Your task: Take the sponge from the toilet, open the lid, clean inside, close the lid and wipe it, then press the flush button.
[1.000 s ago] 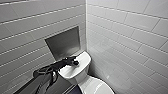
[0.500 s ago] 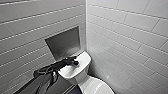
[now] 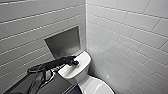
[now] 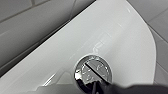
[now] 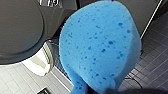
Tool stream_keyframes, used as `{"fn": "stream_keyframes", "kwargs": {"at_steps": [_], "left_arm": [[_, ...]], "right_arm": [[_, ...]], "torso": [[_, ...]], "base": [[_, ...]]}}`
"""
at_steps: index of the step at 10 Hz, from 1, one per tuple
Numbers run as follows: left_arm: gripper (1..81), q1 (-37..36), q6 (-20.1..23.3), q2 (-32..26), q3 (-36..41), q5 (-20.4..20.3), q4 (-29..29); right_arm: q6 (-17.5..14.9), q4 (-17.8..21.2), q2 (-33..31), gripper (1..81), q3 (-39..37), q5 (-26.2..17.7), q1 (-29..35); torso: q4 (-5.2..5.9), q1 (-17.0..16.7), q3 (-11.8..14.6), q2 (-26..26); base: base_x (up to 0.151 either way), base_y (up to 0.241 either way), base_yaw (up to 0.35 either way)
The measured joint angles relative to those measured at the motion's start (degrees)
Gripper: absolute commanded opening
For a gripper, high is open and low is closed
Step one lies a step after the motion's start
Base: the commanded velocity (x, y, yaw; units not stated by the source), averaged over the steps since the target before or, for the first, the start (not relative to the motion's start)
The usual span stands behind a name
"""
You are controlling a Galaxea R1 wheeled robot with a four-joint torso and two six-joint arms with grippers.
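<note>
Left tool (image 3: 73, 62) sits at the edge of the button (image 4: 93, 70) on the toilet (image 3: 85, 60), pressed together. Pushing off-centre, it may skid onto the glossy top. Right tool (image 5: 105, 91) pinches the sponge (image 5: 100, 47), off the toilet.

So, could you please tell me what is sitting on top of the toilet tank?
The round chrome flush button is set in the white tank top. The left tool has its dark tip over one edge of it, so contact there cannot be seen.
</note>
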Motion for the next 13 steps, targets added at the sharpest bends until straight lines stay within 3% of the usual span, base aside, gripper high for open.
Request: {"fn": "stream_keyframes", "kwargs": {"at_steps": [2,8,10,13], "left_arm": [[1.0,-0.74,-1.38,-5.85,10.75,1.66,-0.83],[1.0,-2.85,-4.44,-28.20,41.66,1.60,-1.93],[1.0,1.33,-4.57,-34.01,49.79,1.49,-0.96],[1.0,15.25,-4.71,-39.45,54.27,-0.77,2.97]], "right_arm": [[0.00,0.00,0.02,1.0,0.00,0.50,0.00],[0.00,0.00,0.61,1.0,-1.05,1.77,0.62],[-0.02,0.00,1.32,1.0,-3.25,2.21,0.85],[-0.02,0.00,3.06,1.0,-6.53,2.84,1.87]], "torso": [[0.00,0.00,-0.02,0.00],[0.00,0.00,-0.02,0.00],[0.00,0.00,-0.02,0.00],[0.00,0.00,-0.02,0.00]], "base": [[0.000,0.000,0.000],[0.000,0.000,0.000],[0.000,0.000,0.000],[0.000,0.000,0.000]]}}
